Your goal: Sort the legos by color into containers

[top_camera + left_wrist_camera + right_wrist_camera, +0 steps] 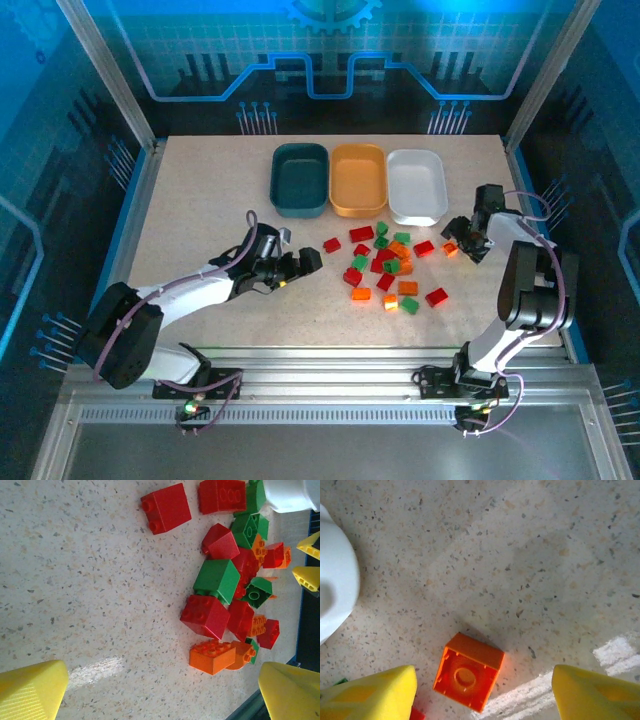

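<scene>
While the legos (385,266) lie scattered in a loose cluster of red, orange and green on the speckled table (200,200), the three trays stand in a row touching side by side at the far edge; the dark teal tray (300,180) is on the left, the orange tray (358,180) in the middle and the white tray (417,186) on the right, with the cluster just in front of the orange and white ones. The left end effector (306,260) hangs low over the table just left of the cluster, released, its yellow fingers (31,692) spread wide over bare table; a lone red brick (332,244) sits nearest to it, and its wrist view looks across at the heaped bricks (220,580). The right end effector (458,243) is down at the right edge of the cluster, near the front corner of the white tray (335,595); it is released too, and a single orange brick (468,678) lies upside down on the table between its fingers (372,695), with a gap on each side so that neither finger touches it.
</scene>
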Available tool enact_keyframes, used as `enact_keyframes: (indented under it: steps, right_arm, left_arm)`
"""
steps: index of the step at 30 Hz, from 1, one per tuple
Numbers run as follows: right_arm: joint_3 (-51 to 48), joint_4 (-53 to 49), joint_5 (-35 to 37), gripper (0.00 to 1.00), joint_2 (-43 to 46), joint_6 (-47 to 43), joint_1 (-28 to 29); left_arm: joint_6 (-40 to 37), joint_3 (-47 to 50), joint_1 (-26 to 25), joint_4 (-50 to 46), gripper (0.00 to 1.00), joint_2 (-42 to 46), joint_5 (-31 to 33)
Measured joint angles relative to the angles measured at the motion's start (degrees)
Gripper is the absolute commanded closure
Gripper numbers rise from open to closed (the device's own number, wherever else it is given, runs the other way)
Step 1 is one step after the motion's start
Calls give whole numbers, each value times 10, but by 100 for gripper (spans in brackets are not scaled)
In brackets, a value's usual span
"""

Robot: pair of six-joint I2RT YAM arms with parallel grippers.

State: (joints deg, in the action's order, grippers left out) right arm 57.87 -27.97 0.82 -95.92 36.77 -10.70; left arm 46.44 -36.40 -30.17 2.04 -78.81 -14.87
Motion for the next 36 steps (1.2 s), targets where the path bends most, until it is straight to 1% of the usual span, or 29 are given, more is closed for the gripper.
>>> enact_keyframes:
  steps: [4, 11, 17, 22, 25, 29, 36]
  right_arm:
    - [17, 1, 2, 35, -15, 6, 6]
    - [17, 1, 21, 35, -17, 12, 16]
    - [14, 2, 19, 36, -21, 12, 23]
    - [14, 2, 19, 40, -39, 14, 34]
    - [12, 1, 25, 44, -41, 14, 35]
    - [9, 1, 35, 55, -41, 15, 35]
    - [9, 3, 37, 66, -39, 12, 35]
  left_arm:
    - [0, -1, 0, -1, 1, 0, 0]
    - [0, -2, 0, -1, 1, 2, 0]
    - [0, -2, 0, -3, 1, 7, 0]
    - [0, -2, 0, -13, 1, 19, 1]
    - [-1, -2, 0, -17, 1, 28, 5]
    - [0, -2, 0, -18, 1, 28, 7]
    - [0, -2, 0, -20, 1, 28, 7]
